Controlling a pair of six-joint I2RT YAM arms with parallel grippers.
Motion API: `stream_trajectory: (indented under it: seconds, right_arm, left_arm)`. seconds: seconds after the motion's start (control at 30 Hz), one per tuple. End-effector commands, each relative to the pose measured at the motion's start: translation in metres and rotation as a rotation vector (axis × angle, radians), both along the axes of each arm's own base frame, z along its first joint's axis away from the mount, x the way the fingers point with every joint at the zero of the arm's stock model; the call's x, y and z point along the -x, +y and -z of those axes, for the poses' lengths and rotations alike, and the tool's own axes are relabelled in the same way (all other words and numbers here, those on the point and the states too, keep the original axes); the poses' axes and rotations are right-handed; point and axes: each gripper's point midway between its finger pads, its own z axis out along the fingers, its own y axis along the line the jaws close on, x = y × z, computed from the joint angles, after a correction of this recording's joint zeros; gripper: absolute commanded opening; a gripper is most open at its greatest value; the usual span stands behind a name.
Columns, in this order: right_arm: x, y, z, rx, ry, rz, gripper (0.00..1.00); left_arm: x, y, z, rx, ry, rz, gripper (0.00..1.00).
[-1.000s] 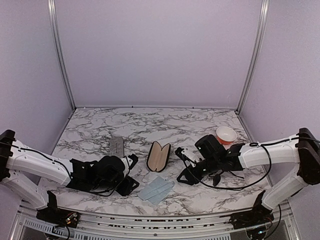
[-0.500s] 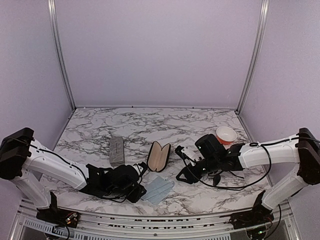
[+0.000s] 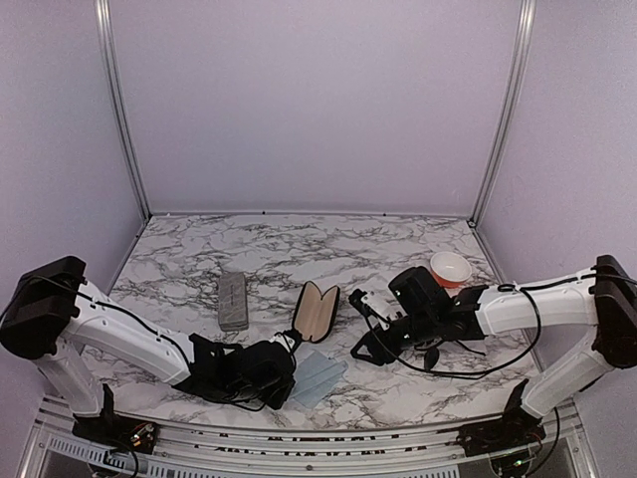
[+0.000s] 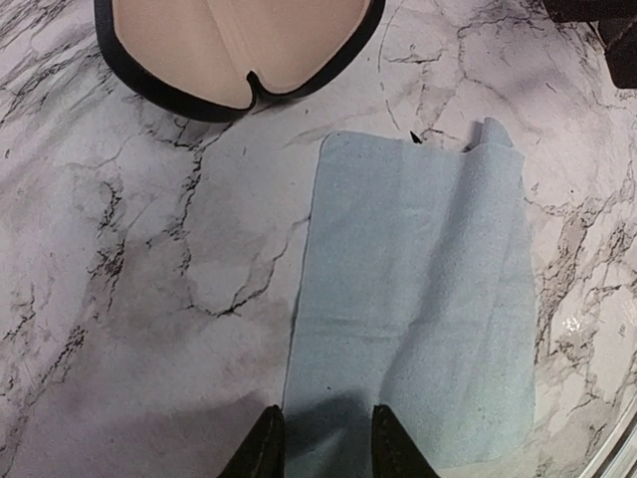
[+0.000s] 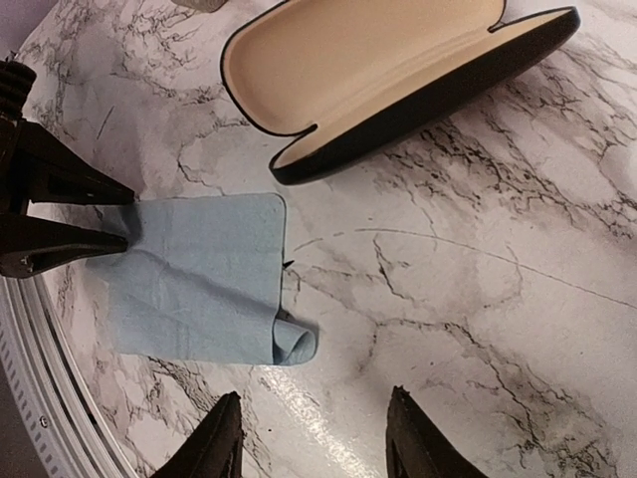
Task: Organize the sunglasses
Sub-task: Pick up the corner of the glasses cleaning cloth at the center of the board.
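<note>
The sunglasses show in neither wrist view. In the top view a small dark oval with thin wires (image 3: 431, 356) lies under my right forearm and may be a pair; I cannot tell. My left gripper (image 3: 286, 382) (image 4: 323, 453) is open and low, its fingertips astride the near edge of a light blue cloth (image 4: 418, 299). Its fingers (image 5: 60, 214) also show in the right wrist view at the cloth's (image 5: 199, 289) corner. My right gripper (image 3: 360, 327) (image 5: 317, 438) is open and empty above bare marble beside the cloth's folded corner.
An open glossy black case with tan lining (image 3: 316, 311) (image 4: 239, 40) (image 5: 378, 70) lies just beyond the cloth (image 3: 317, 376). A grey rectangular case (image 3: 233, 300) lies to its left. An orange and white cup (image 3: 450, 268) stands at the back right. The table's front edge is close to the cloth.
My left arm has swung right along the front of the table to the cloth, uncovering the grey case. My right arm has barely moved.
</note>
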Motion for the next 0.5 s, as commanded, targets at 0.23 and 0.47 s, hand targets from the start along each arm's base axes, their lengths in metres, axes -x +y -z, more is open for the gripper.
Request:
stream_trajectory:
  seconds: [0.23,0.47]
  right_arm:
    - [-0.002,0.003,-0.014,-0.033,-0.037,0.010,0.48]
    - [-0.005,0.011,-0.028,-0.069,-0.042,0.006,0.47]
  left_arm:
    - [0.027,0.034,0.031,-0.164,0.009,-0.020,0.16]
    - [0.027,0.032,0.031,-0.143,-0.029,0.005,0.00]
